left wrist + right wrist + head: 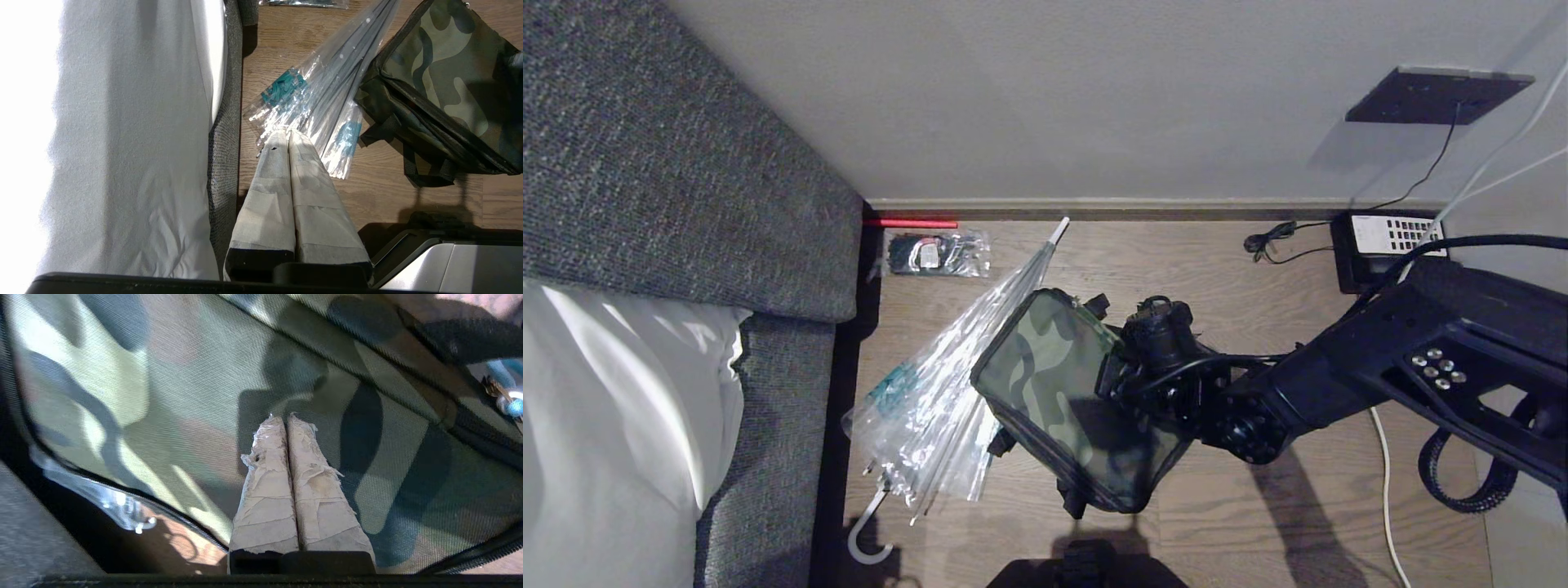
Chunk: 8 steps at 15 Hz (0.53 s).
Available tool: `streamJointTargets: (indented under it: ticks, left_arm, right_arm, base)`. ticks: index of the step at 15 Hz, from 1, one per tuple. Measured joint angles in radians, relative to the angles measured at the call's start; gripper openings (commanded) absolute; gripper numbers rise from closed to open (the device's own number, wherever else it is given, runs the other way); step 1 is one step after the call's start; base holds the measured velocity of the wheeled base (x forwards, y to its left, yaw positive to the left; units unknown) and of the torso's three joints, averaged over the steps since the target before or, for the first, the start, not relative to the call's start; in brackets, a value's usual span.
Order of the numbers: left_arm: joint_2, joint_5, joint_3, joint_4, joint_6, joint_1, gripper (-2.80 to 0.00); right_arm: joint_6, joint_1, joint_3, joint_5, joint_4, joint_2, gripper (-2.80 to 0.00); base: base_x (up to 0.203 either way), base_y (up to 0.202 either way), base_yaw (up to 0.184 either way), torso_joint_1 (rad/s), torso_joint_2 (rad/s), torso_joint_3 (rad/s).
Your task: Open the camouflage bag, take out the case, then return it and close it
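A boxy soft camouflage bag with a green patterned top panel and black sides and zip trim lies on the wooden floor, near the middle of the visible boards and well clear of the pale wall's skirting edge. Its top panel looks flat and closed; nothing of its inside shows. Touching its left side lies a clear plastic-wrapped umbrella with a white hooked handle, its tip pointing toward the skirting.

The black right arm reaches in from the right edge, and its wrist covers the bag's right rim. The right gripper, with two worn paper-taped fingers pressed together and holding nothing, hovers close over the camouflage panel; whether the tips touch the fabric cannot be told. A blue part of the umbrella at the edge of the right wrist view is blurred.

The left gripper is out of the head view; its taped fingers are likewise clenched empty, above the umbrella's wrap beside the grey sofa, which is cut off at the left.
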Motion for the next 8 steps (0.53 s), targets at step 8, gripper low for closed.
streamJointTargets:
  ticks: [8]
  left_arm:
    - [0.000,0.000,0.000,0.000,0.000,0.000,-2.80]
  right_arm:
    - [-0.085,-0.002,0.087,-0.015,-0.019,0.009,-2.80]
  base:
    - [0.000,0.000,0.000,0.000,0.00,0.000]
